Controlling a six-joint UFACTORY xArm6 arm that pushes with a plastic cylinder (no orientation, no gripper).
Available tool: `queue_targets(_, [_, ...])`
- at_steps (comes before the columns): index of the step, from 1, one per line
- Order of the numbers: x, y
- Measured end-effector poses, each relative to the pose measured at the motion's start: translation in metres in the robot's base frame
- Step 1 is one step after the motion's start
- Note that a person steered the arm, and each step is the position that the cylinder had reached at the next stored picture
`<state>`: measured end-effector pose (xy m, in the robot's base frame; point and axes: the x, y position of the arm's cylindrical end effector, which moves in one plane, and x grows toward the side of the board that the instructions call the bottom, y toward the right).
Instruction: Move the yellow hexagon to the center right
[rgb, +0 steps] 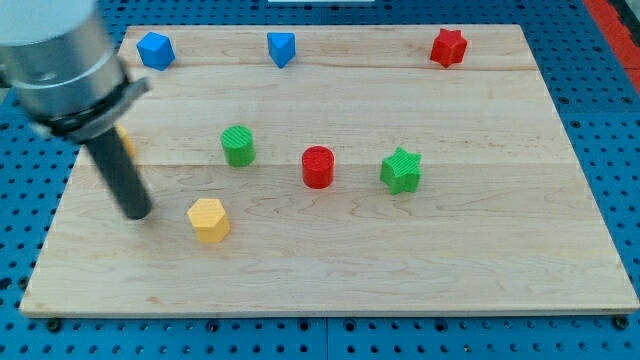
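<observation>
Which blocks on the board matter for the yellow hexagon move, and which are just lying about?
In the job:
yellow hexagon
my tip, just to the view's left of the hexagon, apart from it

Lying about:
green cylinder
red cylinder
green star
red star
two blue blocks along the view's top
a yellow-orange piece, mostly hidden behind the rod

Pale grained wood board (330, 260), ridged matt yellow hexagon (208, 219)

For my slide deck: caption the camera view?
My tip rests on the wooden board, left of the yellow hexagon, not touching it.
</observation>
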<state>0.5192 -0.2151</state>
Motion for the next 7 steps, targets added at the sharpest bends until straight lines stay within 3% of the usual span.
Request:
queue_targets(1, [0.010,0.061])
queue_targets(2, [-0.021,0.149])
queue_targets(4, [0.002,0.260])
queue_targets(7, [0.030,0.150])
